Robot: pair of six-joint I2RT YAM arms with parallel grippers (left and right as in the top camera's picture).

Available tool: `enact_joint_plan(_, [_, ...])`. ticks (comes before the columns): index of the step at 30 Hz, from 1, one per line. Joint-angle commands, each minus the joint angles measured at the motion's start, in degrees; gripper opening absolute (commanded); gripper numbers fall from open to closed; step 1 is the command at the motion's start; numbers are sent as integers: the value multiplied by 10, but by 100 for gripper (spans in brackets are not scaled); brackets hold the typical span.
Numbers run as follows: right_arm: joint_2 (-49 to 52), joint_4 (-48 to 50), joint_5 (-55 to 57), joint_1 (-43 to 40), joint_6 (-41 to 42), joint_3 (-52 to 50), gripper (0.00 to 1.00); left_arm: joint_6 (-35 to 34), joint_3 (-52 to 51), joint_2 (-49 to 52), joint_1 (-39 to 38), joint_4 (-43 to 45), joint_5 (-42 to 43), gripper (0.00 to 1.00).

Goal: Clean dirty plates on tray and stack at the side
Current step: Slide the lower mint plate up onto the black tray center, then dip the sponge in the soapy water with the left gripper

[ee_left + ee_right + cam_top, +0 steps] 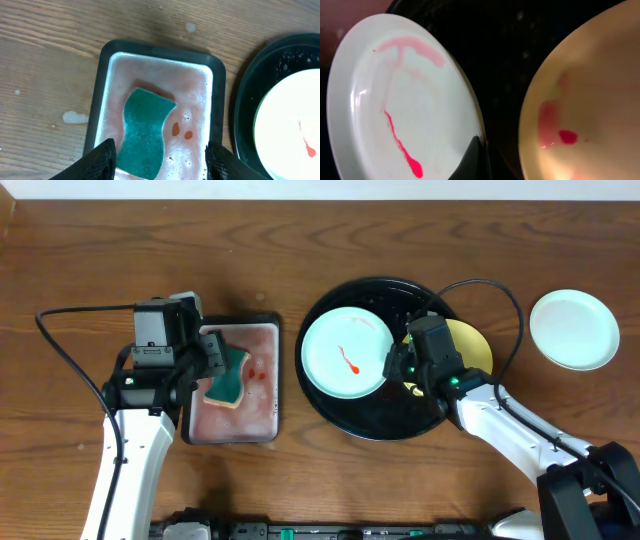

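Green sponge [145, 132] lies in the foamy rectangular tray [160, 50] below the left gripper's [160, 152] part-open fingers [102, 161]. Right gripper [398, 367] meets the smeared pale blue plate's [340, 350] rim on the glossy round black tray [380, 425]; its fingers are shut.

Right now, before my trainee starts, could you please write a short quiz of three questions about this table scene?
1. True or false: both plates on the round black tray, the smeared blue plate and the yellow plate, carry red marks.
2. How many plates lie outside that tray?
3. The green sponge lies: A on the round tray; B in the rectangular tray; C on bare wood.

Key: 1 true. 2 one, the outer blue plate on the right. 3 B.
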Motion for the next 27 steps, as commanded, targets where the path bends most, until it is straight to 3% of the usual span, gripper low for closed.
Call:
enact_joint_plan(1, [12,15,29,-3,-4,10,1,1,5,-2,3,-1,1,58])
enact_joint_plan(12, [65,50,19,-3,3,10,1,1,-3,27,3,-16,1,58])
enact_joint_plan(18, [65,49,14,-3,3,10,1,0,-13,120,-18,-30,-16,39])
enact_joint_plan(22, [65,50,11,-3,2,10,1,-2,-13,160,-42,-40,-77,40])
enact_joint_plan(27, [65,49,3,-3,2,10,1,-8,-14,212,-46,-41,-84,41])
